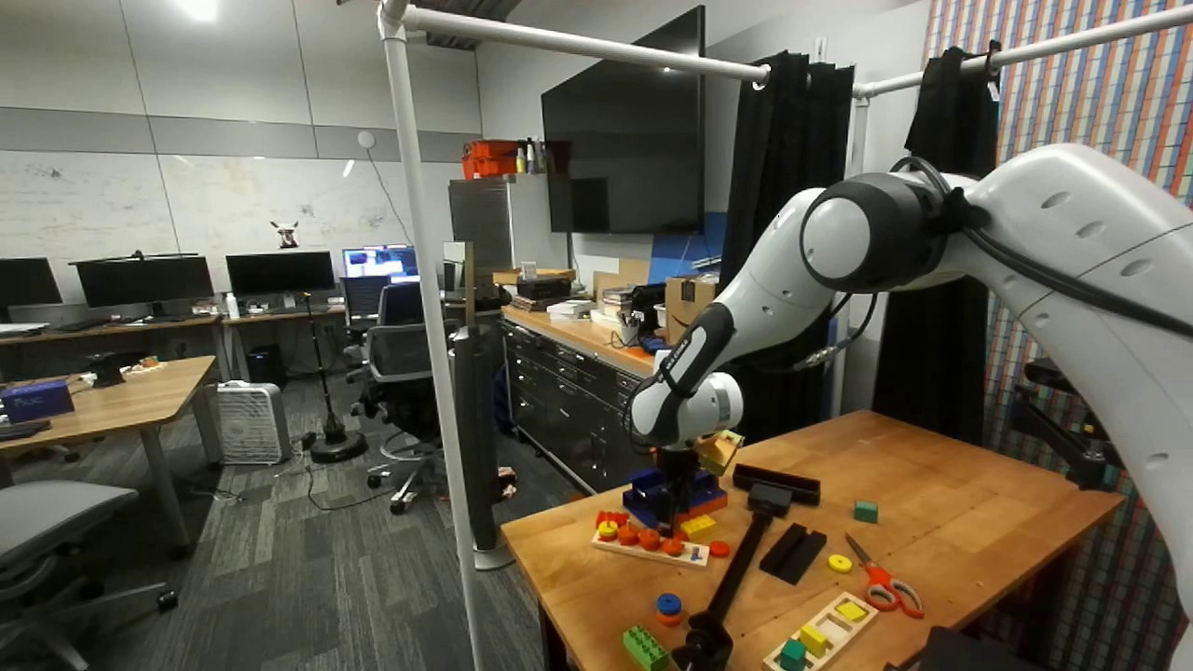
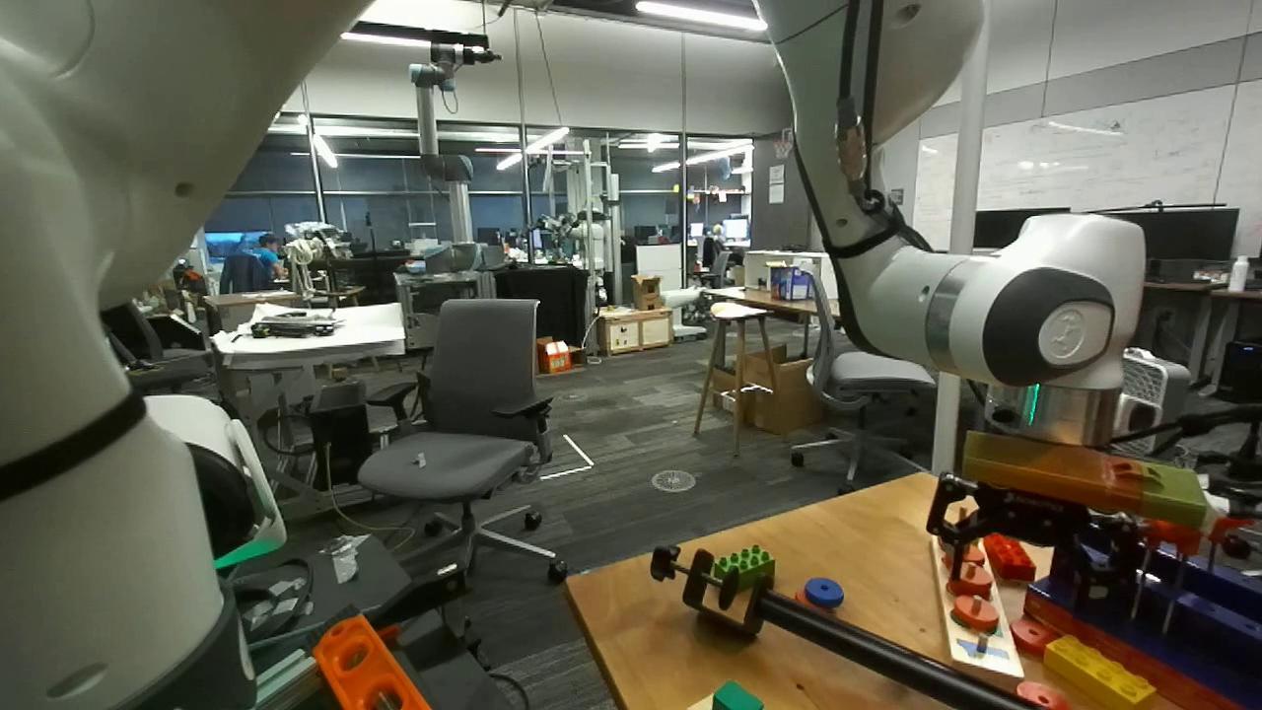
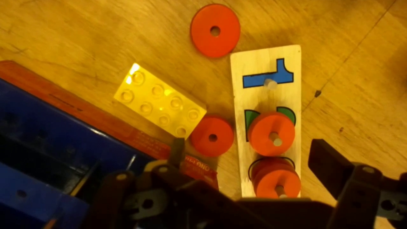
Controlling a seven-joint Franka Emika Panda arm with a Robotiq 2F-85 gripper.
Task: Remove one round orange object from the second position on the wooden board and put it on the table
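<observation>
– On peg two (image 3: 277, 141) of the board (image 3: 254, 99), that's where the disc (image 3: 265, 133) is. Orange, peg poking up through it, can't tell if another's underneath. Has the claw (image 3: 248, 143) got it?

– Nope, jaws are well apart, nothing gripped. In the wrist view they show one each side of the board.

– So just squeeze?

– Wouldn't yet. Disc shows just beyond the tips, toward the blue 1 (image 3: 256, 82) end, nearer the right-hand jaw in that view. Board's long axis runs roughly straight ahead of the claw, so imo it's down, maybe a nudge forward along the board, then pinch across it. Hard to judge the height from these angles. Short of it and I'd bet you snag the next stack (image 3: 268, 182).

– Then sideways to the table (image 3: 346, 63)?

– Up first I reckon, peg's in the way. And watch the spare disc (image 3: 221, 136) between board and yellow brick (image 3: 159, 101), that side's jaw could clip it.
</observation>
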